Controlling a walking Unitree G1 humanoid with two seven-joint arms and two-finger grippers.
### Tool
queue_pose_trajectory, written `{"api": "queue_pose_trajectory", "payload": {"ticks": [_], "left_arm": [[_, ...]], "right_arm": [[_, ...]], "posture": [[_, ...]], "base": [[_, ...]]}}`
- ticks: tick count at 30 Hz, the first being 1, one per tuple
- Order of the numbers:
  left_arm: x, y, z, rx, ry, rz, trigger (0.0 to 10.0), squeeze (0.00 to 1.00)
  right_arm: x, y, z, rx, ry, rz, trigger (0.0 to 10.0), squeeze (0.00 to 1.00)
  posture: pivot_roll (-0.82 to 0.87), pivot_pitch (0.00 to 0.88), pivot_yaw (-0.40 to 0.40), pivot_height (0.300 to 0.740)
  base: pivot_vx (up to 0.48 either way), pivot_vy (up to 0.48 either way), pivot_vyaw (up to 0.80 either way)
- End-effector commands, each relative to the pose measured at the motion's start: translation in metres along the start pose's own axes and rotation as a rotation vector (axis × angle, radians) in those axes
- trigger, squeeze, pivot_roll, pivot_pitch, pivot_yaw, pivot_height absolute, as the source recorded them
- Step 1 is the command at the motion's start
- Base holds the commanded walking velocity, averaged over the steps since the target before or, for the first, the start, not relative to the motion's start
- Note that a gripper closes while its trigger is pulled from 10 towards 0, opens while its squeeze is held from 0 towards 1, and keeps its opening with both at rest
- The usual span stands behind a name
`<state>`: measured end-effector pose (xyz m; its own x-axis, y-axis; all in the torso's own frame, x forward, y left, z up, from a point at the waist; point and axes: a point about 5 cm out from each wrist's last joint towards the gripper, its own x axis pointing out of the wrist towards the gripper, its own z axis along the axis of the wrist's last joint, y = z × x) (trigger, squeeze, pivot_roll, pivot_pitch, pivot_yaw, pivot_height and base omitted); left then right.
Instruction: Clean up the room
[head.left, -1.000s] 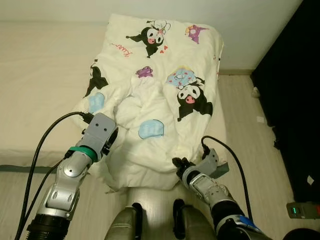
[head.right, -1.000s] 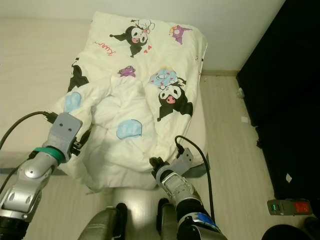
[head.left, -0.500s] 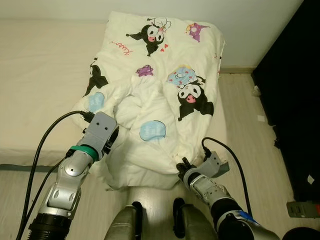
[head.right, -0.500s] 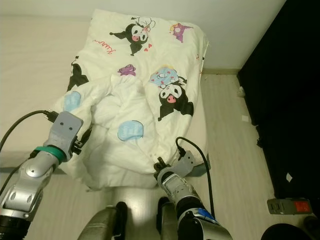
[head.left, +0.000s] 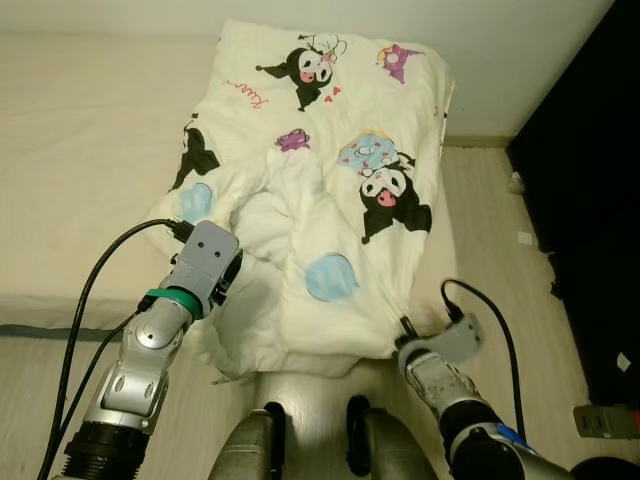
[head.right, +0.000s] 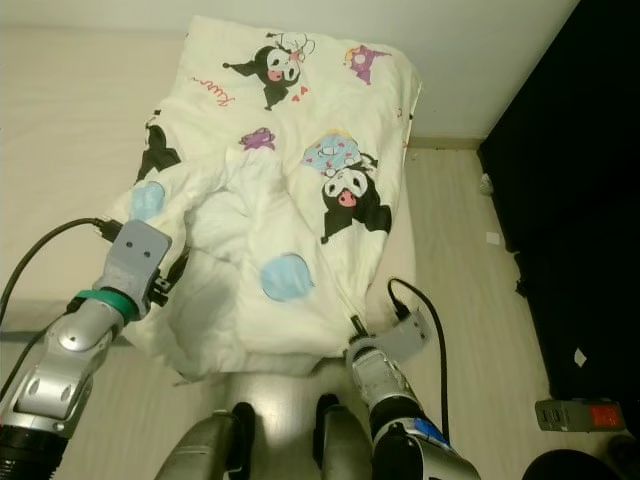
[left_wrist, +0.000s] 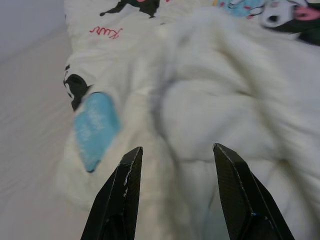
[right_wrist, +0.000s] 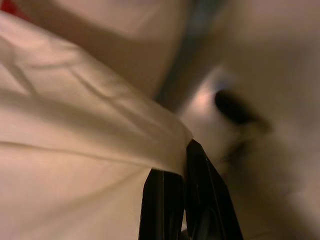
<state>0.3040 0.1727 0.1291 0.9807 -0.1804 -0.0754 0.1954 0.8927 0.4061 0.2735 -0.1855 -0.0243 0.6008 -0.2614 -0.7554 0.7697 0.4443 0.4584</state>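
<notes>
— While you stand at the foot of the bed (head.left: 70, 150), where is the quilt (head.left: 330, 180)?

— It lies rumpled along the right side of the mattress, white with black cartoon figures, purple shapes and pale blue patches. Its far end reaches up near the wall; its near edge hangs over the foot of the bed, just above my legs.

— And your right jaws (right_wrist: 186, 172)?

— Pinched tight on the quilt. From my right wrist I see both black fingers (right_wrist: 205, 180) pressed together with a fold of white cloth caught between them. From my head, that arm sits low at the quilt's near right corner, with the cloth drawn down to it and a black cable looping off the wrist.

— The left jaws (left_wrist: 175, 155)?

— Spread wide, holding nothing. My left wrist looks along two black fingers (left_wrist: 122, 185) set well apart, over a bunched heap of quilt; one blue patch lies just beside the one finger. From my head, that arm reaches in at the quilt's near left edge, by the same blue patch, one black finger showing to the right of the grey wrist block. A green band rings the wrist.

— What else is around?

— Pale wooden floor (head.left: 490, 240) runs along the right of the bed, then a dark mass (head.left: 590, 180) that I cannot make out. A small grey box (head.right: 575, 412) with a red part lies on the floor at my right.
</notes>
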Motion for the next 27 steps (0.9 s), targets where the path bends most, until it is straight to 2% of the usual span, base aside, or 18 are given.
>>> {"api": "queue_pose_trajectory", "payload": {"ticks": [1, 3, 6, 8, 9, 12, 16, 18, 20, 21, 27], "left_arm": [[-0.002, -0.004, -0.009, 0.005, 0.034, -0.01, 10.0, 0.0], [-0.001, -0.004, -0.009, 0.004, 0.033, -0.01, 10.0, 0.0], [-0.001, -0.004, -0.009, 0.003, 0.033, -0.01, 10.0, 0.0], [0.0, -0.005, -0.009, 0.002, 0.032, -0.012, 10.0, 0.0], [0.0, -0.005, -0.009, 0.002, 0.032, -0.012, 10.0, 0.0], [0.001, -0.006, -0.009, 0.002, 0.03, -0.014, 10.0, 0.0], [0.001, -0.006, -0.009, 0.003, 0.03, -0.014, 10.0, 0.0], [0.001, -0.006, -0.01, 0.004, 0.029, -0.014, 10.0, 0.0], [0.002, -0.005, -0.009, 0.006, 0.027, -0.014, 10.0, 0.0], [0.002, -0.005, -0.009, 0.006, 0.027, -0.014, 10.0, 0.0], [0.006, -0.008, -0.008, 0.011, 0.021, -0.029, 10.0, 0.0]], "right_arm": [[0.002, -0.031, 0.009, 0.016, -0.059, -0.158, 0.0, 0.0], [0.0, -0.042, 0.023, 0.006, -0.152, -0.249, 0.0, 0.0], [-0.001, -0.042, 0.029, -0.012, -0.201, -0.272, 0.0, 0.0], [-0.005, -0.033, 0.047, -0.082, -0.33, -0.258, 0.0, 0.0], [-0.005, -0.033, 0.047, -0.082, -0.33, -0.258, 0.0, 0.0], [-0.012, -0.02, 0.065, -0.144, -0.457, -0.24, 0.0, 0.0], [-0.013, -0.018, 0.069, -0.147, -0.479, -0.24, 0.0, 0.0], [-0.015, -0.018, 0.074, -0.143, -0.508, -0.252, 0.0, 0.0], [-0.021, -0.025, 0.081, -0.084, -0.551, -0.306, 0.0, 0.0], [-0.021, -0.025, 0.081, -0.084, -0.551, -0.306, 0.0, 0.0], [-0.036, -0.048, 0.082, 0.023, -0.615, -0.42, 0.0, 0.0]], "posture": [[0.0, 0.227, 0.052, 0.74], [0.0, 0.227, 0.052, 0.74], [0.0, 0.227, 0.052, 0.74], [-0.01, 0.222, 0.048, 0.74], [-0.01, 0.222, 0.048, 0.74], [-0.02, 0.219, 0.048, 0.74], [-0.02, 0.219, 0.048, 0.74], [-0.02, 0.217, 0.05, 0.74], [-0.03, 0.215, 0.044, 0.74], [-0.03, 0.215, 0.044, 0.74], [-0.04, 0.217, 0.048, 0.74]], "base": [[0.0, 0.0, 0.0], [0.0, 0.0, 0.0], [0.0, 0.0, 0.0], [0.0, 0.0, 0.0], [0.0, 0.0, 0.0], [0.0, 0.0, 0.0], [0.0, 0.0, 0.0], [0.0, 0.0, 0.0], [0.0, 0.0, 0.0], [0.0, 0.0, 0.0], [0.0, 0.0, 0.0]]}}
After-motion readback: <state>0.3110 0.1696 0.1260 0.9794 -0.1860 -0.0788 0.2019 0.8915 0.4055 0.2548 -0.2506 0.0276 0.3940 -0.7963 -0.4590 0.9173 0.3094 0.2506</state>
